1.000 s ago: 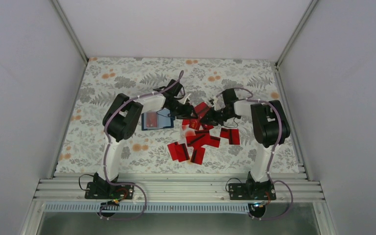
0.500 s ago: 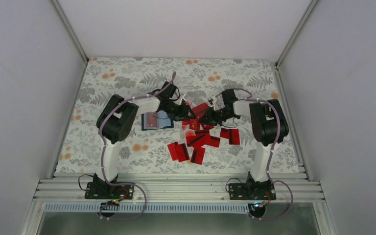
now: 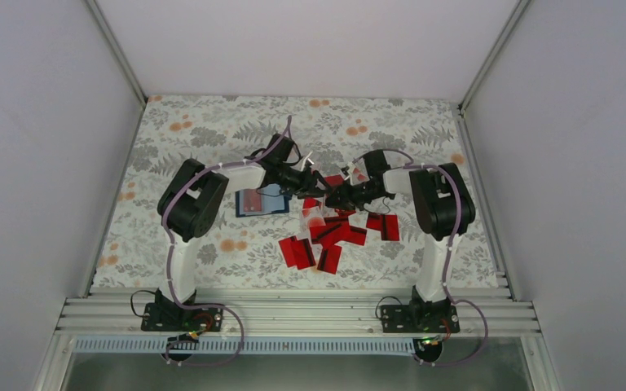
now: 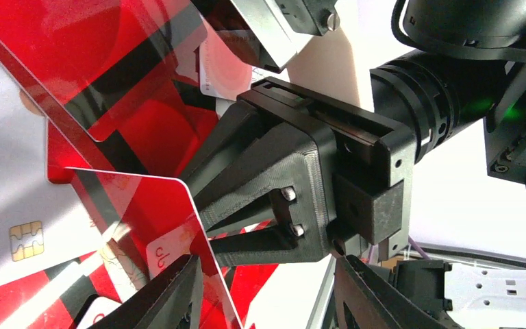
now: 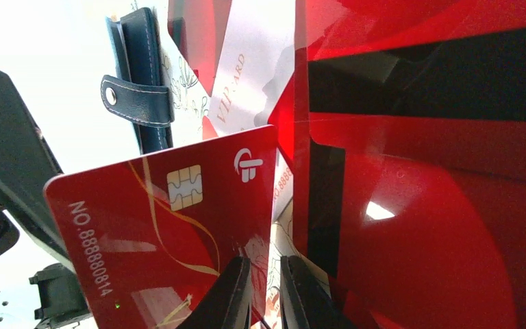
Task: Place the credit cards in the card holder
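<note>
My right gripper (image 5: pixel 266 264) is shut on the lower edge of a red credit card (image 5: pixel 157 233) with a chip and a printed number, held upright above the table. In the left wrist view that card (image 4: pixel 144 212) stands between my left gripper's (image 4: pixel 267 264) open fingers, close to the left finger (image 4: pixel 171 295). From above, the two grippers meet nose to nose, left gripper (image 3: pixel 308 181) and right gripper (image 3: pixel 330 195). The navy card holder (image 3: pixel 261 199) lies open just left of them with a red card in it; its snap strap (image 5: pixel 137 92) shows behind the held card. Several loose credit cards (image 3: pixel 334 235) lie below.
The floral tablecloth (image 3: pixel 212 130) covers the table, with white walls (image 3: pixel 49 163) on three sides. More red cards (image 3: pixel 383 226) lie by the right arm and at the front of the pile (image 3: pixel 297 251). An aluminium rail (image 3: pixel 293 314) runs along the near edge.
My right gripper has carried its card to the left, closer to the left gripper. The left arm's elbow has swung slightly left while its gripper stays by the card. Neither jaw opening has changed.
</note>
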Robot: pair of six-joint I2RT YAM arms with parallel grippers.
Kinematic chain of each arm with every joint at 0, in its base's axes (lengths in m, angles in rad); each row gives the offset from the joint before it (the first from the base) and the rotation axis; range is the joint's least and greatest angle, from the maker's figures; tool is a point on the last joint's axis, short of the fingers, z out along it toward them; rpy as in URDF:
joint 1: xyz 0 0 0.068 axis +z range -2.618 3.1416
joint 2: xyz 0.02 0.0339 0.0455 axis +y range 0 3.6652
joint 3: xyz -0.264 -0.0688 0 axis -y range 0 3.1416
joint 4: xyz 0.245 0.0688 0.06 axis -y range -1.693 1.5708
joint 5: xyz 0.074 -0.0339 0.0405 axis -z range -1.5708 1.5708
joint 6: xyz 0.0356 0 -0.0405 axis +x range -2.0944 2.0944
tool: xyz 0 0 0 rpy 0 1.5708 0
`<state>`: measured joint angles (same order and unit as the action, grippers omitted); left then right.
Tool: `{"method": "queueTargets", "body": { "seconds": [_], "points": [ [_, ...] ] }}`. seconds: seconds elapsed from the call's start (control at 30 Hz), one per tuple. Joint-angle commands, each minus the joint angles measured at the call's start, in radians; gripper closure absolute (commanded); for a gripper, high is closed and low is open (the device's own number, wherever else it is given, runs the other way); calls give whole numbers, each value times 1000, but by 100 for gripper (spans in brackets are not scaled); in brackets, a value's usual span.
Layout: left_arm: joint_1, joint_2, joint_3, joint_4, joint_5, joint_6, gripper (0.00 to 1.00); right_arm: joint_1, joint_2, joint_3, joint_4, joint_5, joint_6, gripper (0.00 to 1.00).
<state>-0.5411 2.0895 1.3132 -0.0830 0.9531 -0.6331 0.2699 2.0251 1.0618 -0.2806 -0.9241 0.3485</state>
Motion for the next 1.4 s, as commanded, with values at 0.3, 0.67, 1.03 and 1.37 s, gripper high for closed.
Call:
{"method": "queueTargets", "body": {
  "seconds": [0.3, 0.67, 1.03, 1.37],
  "points": [
    [1, 13, 21, -142, -154, 86, 58, 18, 68, -34, -29, 101, -11, 87],
    [-2, 12, 45, -168, -221, 92, 72, 17, 66, -30, -32, 99, -14, 87],
    [-10, 15, 47, -202, -255, 113, 86, 17, 66, -29, -29, 99, -13, 87],
    [1, -56, 67, -251, -288, 131, 98, 17, 18, -12, -60, 104, -17, 88]
  ]
}}
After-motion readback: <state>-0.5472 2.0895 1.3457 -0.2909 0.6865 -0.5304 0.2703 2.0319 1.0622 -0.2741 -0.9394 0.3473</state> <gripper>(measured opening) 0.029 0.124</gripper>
